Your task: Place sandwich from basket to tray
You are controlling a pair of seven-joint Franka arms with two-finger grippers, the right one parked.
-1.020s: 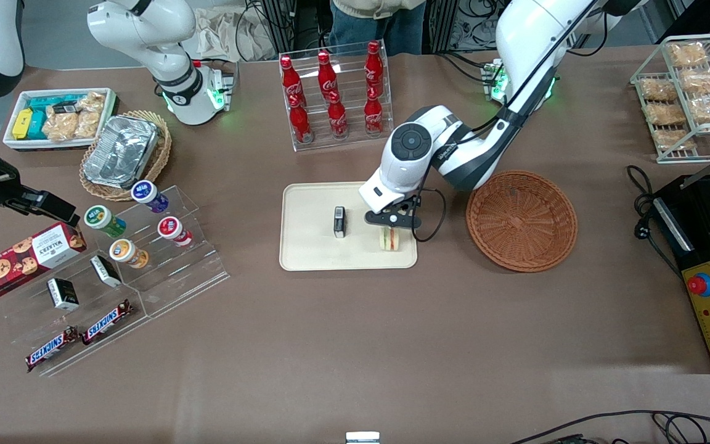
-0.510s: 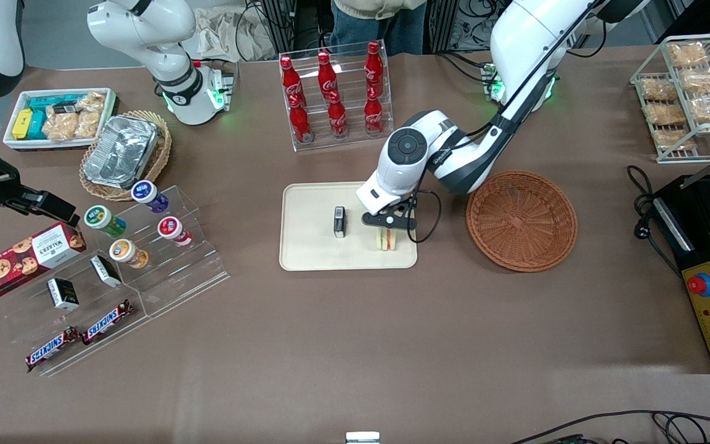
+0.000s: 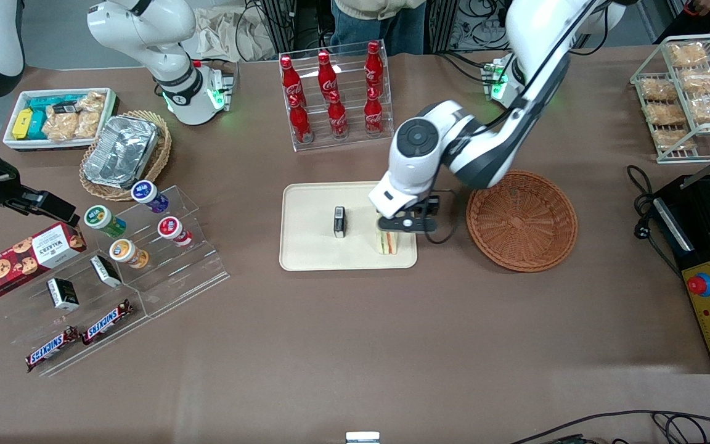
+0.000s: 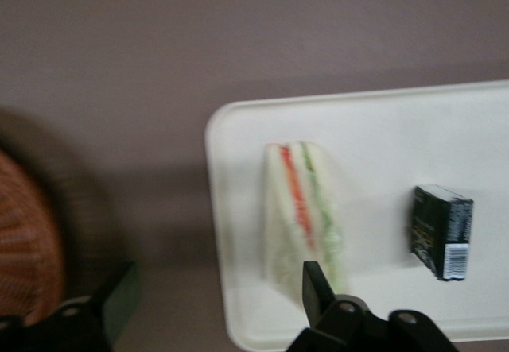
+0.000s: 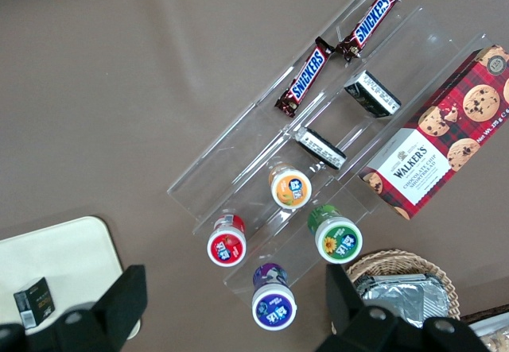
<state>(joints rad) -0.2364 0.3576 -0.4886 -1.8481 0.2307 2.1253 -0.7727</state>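
Brown matte sheeting covers the whole table (image 3: 355, 345). Cream-beige tray (image 3: 306, 253) at mid-table carries the triangular sandwich (image 3: 387, 242), standing on its edge at the tray's end nearest the reddish-brown wicker basket (image 3: 521, 221), which sits just beside the tray toward the working arm's end. A small black box (image 3: 339, 221) rests on the tray near the sandwich, apart from it. The left gripper (image 3: 402, 224) hangs just above the sandwich with its fingers (image 4: 316, 282) spread apart and off the wrap, gripping nothing. A clear rack of red cola bottles (image 3: 333, 92) stands farther from the front camera.
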